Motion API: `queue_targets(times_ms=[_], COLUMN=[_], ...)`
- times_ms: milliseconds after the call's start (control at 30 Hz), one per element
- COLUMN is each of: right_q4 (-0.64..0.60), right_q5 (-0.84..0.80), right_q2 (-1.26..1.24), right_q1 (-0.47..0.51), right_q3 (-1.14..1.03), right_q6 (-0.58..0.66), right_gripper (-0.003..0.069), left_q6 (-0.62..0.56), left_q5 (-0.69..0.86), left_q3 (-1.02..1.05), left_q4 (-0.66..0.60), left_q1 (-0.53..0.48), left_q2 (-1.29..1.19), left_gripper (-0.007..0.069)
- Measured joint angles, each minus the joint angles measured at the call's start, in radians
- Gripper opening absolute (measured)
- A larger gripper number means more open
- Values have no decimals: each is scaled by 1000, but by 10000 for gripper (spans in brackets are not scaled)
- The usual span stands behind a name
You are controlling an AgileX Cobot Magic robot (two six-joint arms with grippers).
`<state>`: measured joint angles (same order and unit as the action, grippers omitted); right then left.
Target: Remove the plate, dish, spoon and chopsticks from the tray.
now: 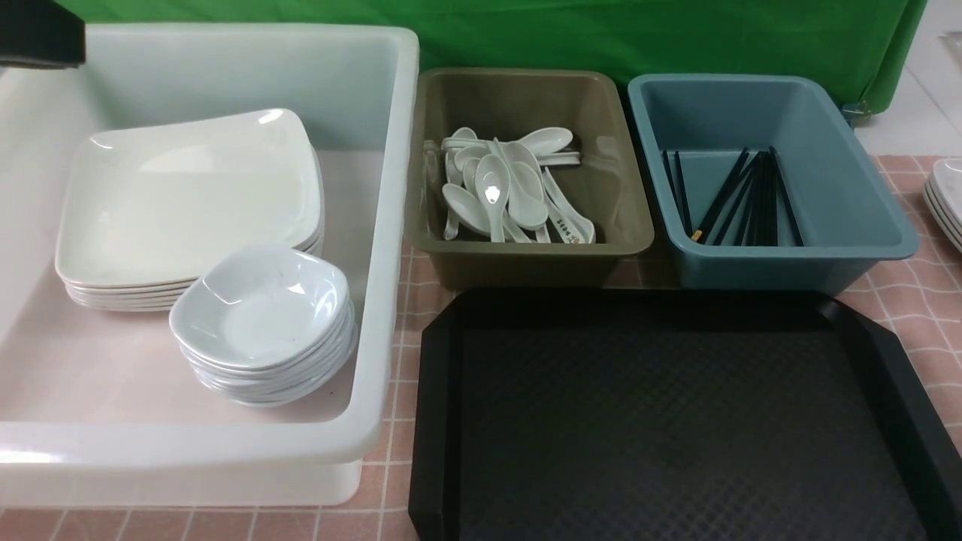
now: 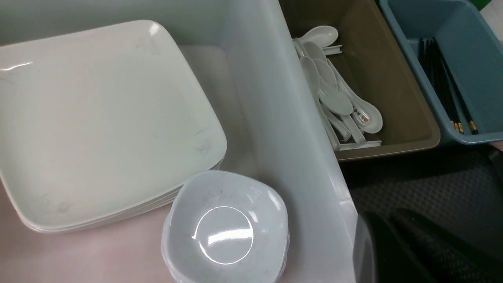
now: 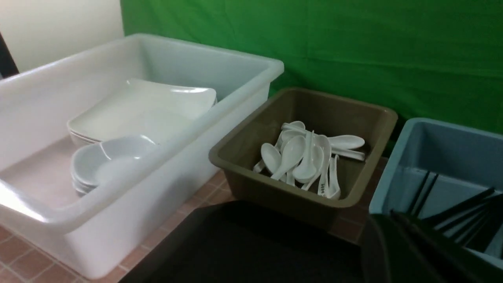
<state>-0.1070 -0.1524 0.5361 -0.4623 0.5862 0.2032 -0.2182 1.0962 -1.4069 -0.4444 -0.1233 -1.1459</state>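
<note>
The big black rectangular plastic tray (image 1: pixel 676 428), diamond-textured with cut-off corners, lies bare; both the left gripper (image 2: pixel 387 251) and right gripper (image 3: pixel 397 251) are closed on nothing.

One tray (image 1: pixel 676 421), three tubs (image 1: pixel 526 98).

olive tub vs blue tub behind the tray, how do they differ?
Colour: the olive-brown plastic tub is dull green-brown, the blue plastic tub teal-blue.
Contents: the olive tub holds a pile of white glossy soup spoons; the blue tub holds long thin black chopsticks.
Position: the olive tub sits next to the large white plastic bin, the blue tub on its other side.
Shared: both rectangular, open-topped, behind the black textured tray.
</note>
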Motion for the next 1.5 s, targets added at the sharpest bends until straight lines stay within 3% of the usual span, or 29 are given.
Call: queue_targets(times_ms=[233,900,1067,1267,1500], right_q4=[-9,-13,-13,12,35], right_q5=[78,85,86,70,30], right_q2=[-5,-45,-151,-394,-490], right_q1=[0,3,84,319,389], right_q3=[-16,-49,-152,-388,-549], right_q6=[0,0,0,0,0], right_gripper=[30,64,72,90,102], left_q6=[0,-1,-18,-18,-18], left_q5=[3,27,33,34,43], left_q3=[0,1,1,1,22], left_q4=[1,9,14,19,-10], left_q1=[0,0,0,0,7], left_q2=[-1,-1,-1,-1,-1], left_gripper=[20,20,20,20,20])
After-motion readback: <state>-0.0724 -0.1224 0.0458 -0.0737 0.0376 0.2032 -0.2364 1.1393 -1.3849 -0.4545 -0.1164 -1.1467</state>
